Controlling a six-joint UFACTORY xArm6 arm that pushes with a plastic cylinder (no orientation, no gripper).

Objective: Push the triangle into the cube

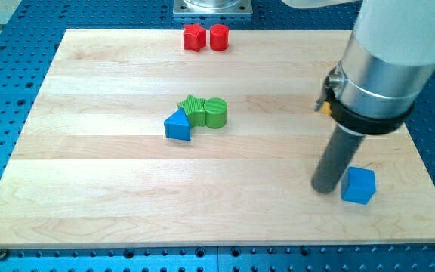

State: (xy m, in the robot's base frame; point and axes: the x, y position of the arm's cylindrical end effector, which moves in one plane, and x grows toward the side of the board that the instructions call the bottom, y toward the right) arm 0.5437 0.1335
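Observation:
A blue triangle block [177, 125] lies left of the board's middle, touching a green star-shaped block [194, 110] on its upper right. A blue cube [359, 186] sits near the view's lower right. My tip [324, 188] rests on the board just left of the cube, almost touching it, and far to the right of the triangle.
A green cylinder [216, 112] stands against the green star's right side. Two red blocks, a star-shaped one [194, 37] and a cylinder [219, 36], sit side by side at the board's top edge. A yellow piece [325, 107] shows behind the arm at the right. The wooden board [89, 189] ends close below the cube.

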